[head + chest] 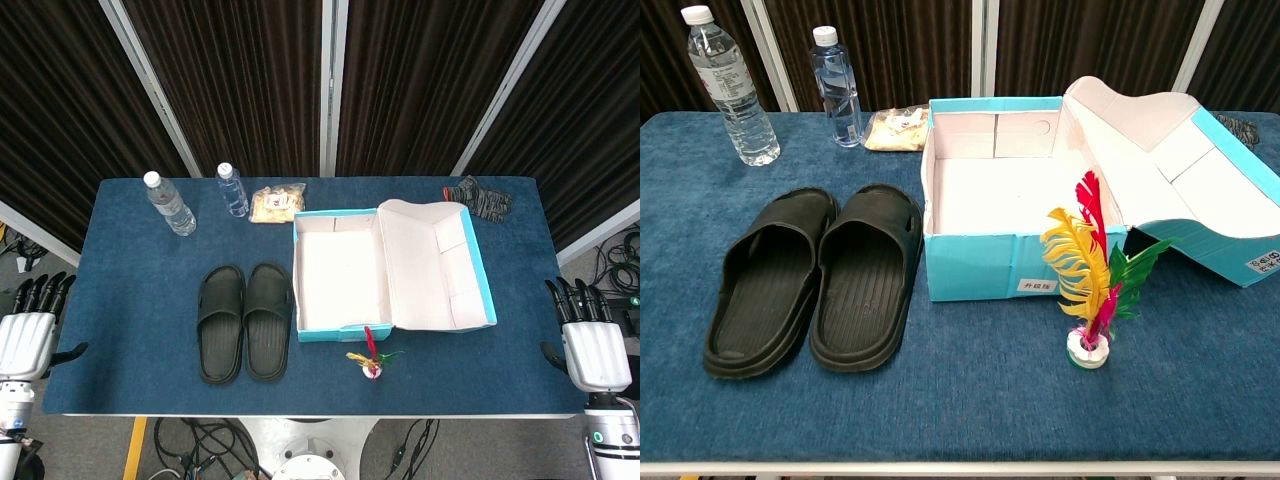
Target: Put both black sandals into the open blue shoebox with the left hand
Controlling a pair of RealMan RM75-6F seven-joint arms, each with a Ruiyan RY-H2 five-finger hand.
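Note:
Two black sandals lie side by side on the blue table, the left sandal and the right sandal, soles down, just left of the box. The open blue shoebox stands empty with a white inside, its lid folded back to the right. My left hand hangs off the table's left edge, fingers apart, holding nothing. My right hand hangs off the right edge, likewise empty. Neither hand shows in the chest view.
Two water bottles and a snack bag stand along the back edge. A feathered shuttlecock sits in front of the box. A dark glove lies at the back right.

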